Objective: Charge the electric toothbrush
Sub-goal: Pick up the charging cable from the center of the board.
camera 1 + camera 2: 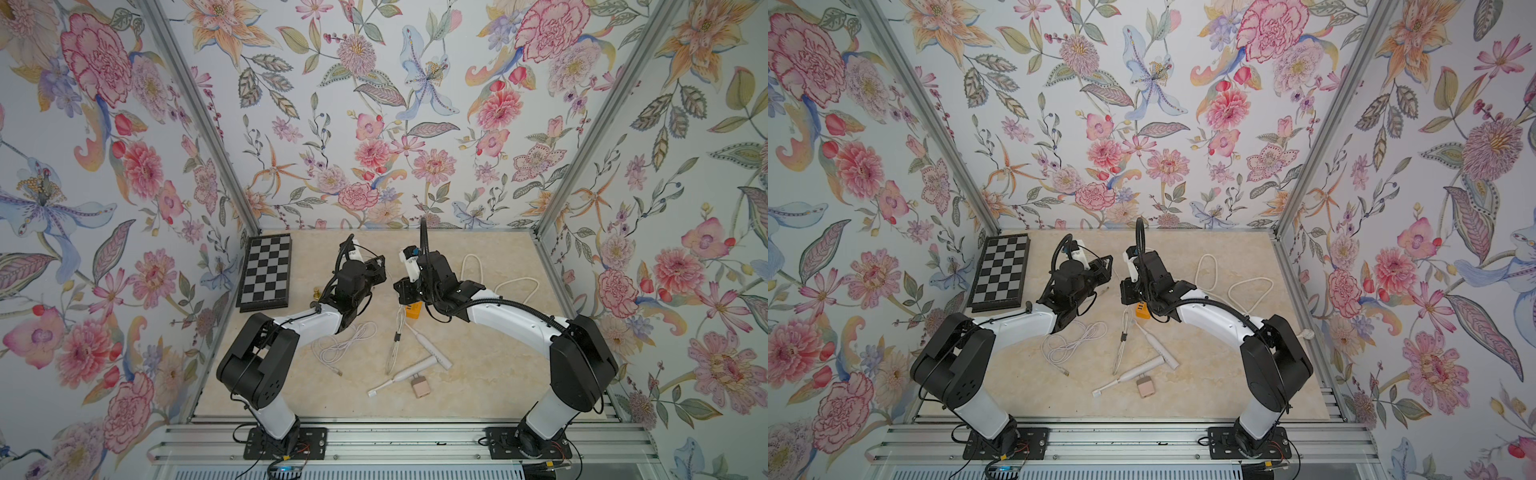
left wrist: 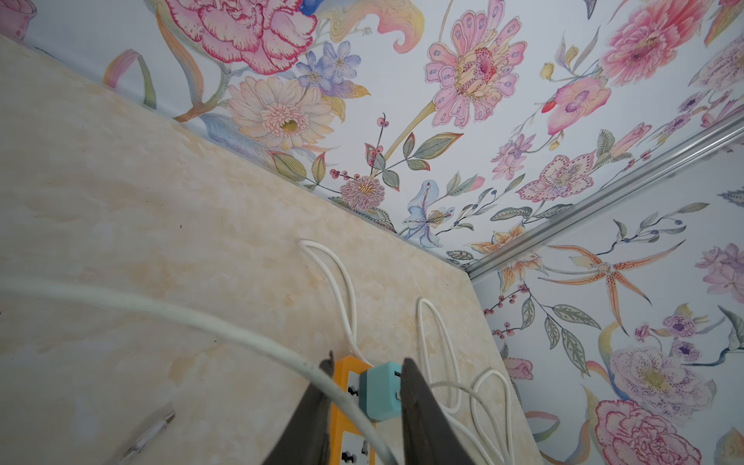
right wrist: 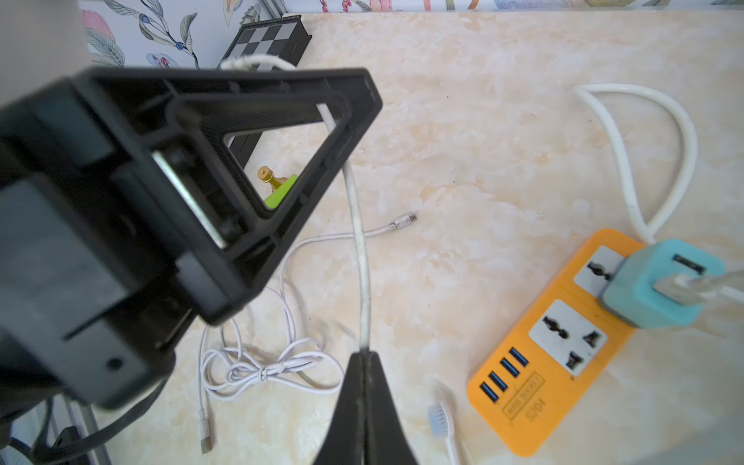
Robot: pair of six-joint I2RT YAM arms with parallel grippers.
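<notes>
Electric toothbrush (image 1: 400,376): flat on the table (image 1: 490,382), front centre, well apart from me.
White cable (image 3: 364,282): strung between my grippers.
My right gripper (image 3: 364,356): pinched tight on it.
My left gripper (image 2: 368,359): partly apart, cable against one finger.

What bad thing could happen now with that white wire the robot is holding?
1. The right claw is shut on the white cable, which runs through the left claw; pulling apart could strain it or let it slip.
2. Tugging might drag the orange power strip or loosen the teal charger plugged into it.
3. The coiled cable lies close by and could snag.
</notes>
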